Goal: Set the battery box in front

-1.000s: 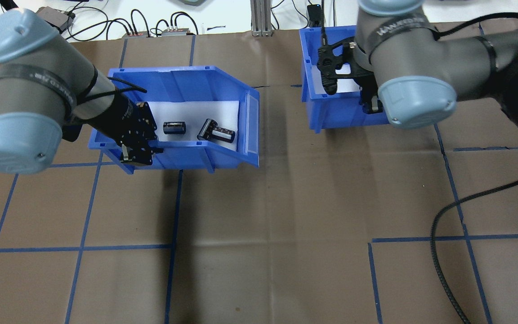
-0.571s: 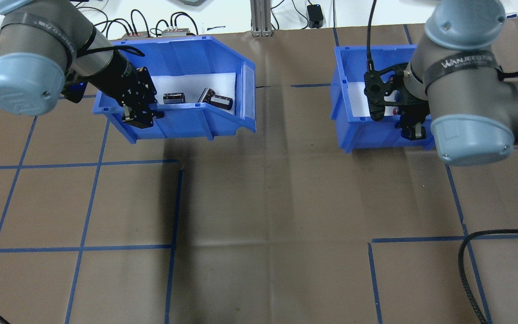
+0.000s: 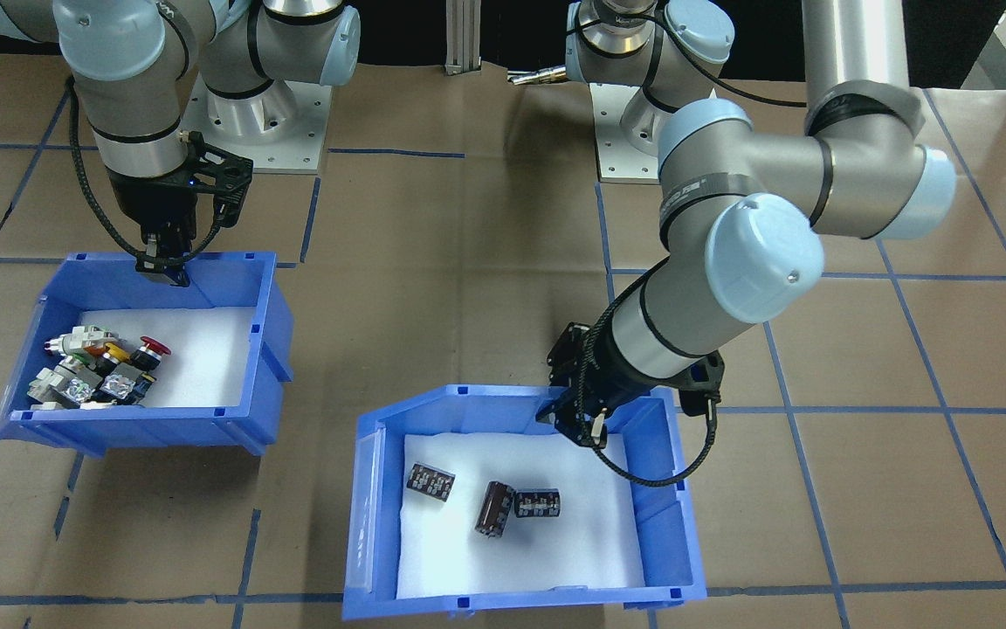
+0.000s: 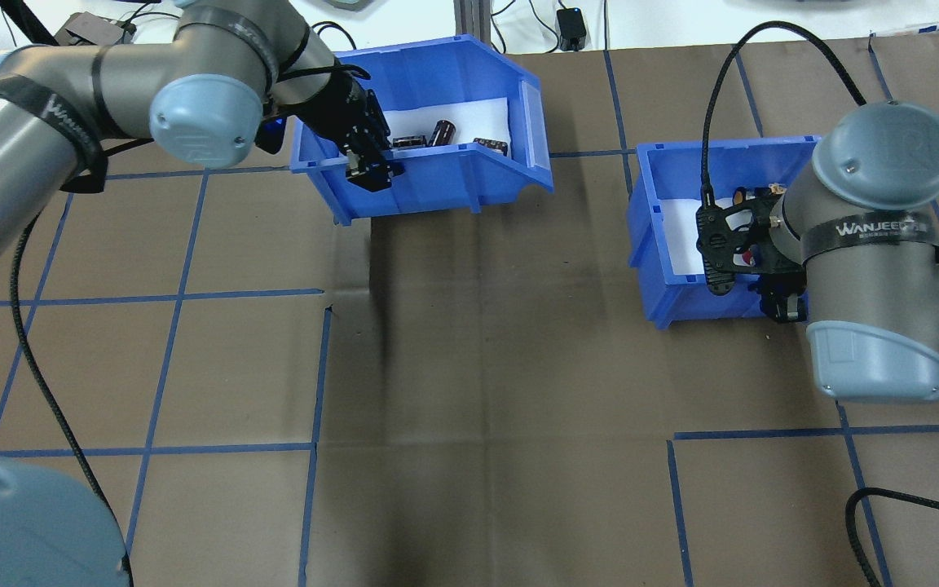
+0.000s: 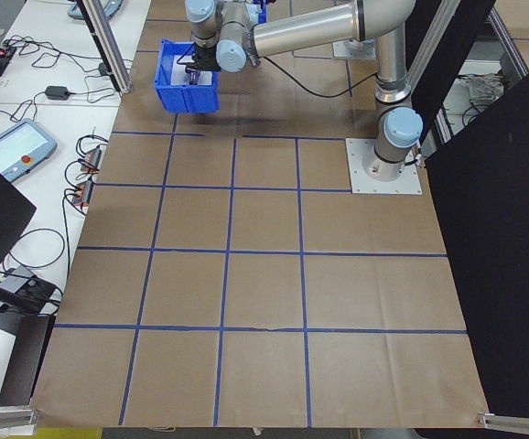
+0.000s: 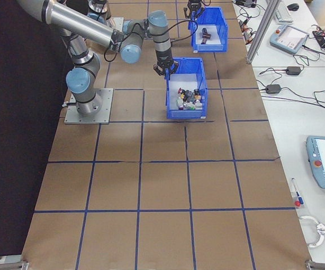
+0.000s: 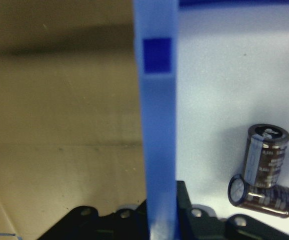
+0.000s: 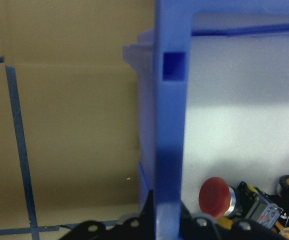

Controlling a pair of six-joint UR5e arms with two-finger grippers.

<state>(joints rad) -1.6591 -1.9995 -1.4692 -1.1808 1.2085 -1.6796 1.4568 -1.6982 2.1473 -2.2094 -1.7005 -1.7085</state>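
Note:
The battery box [image 4: 453,181], a blue bin with white foam and three dark batteries [image 4: 443,132], is at the far left-centre of the table. My left gripper [image 4: 370,171] is shut on its near wall, one finger inside and one outside. In the front-facing view the battery box [image 3: 512,603] lies low in the picture with the left gripper [image 3: 582,428] on its rim. The left wrist view has the blue wall [image 7: 157,125] between the jaws and two batteries [image 7: 267,160] beside it. My right gripper [image 4: 783,310] is shut on the wall of the switch bin [image 4: 657,269].
The switch bin [image 3: 258,349] holds several colourful push buttons [image 3: 97,371]. Cables and small devices [image 4: 571,28] and an aluminium post [image 4: 465,16] line the far edge. A black cable [image 4: 869,505] loops at the near right. Blue tape lines cross the brown table.
The left gripper has carried the battery box away from the robot and to the right. The right gripper has moved the switch bin to the right and nearer the robot.

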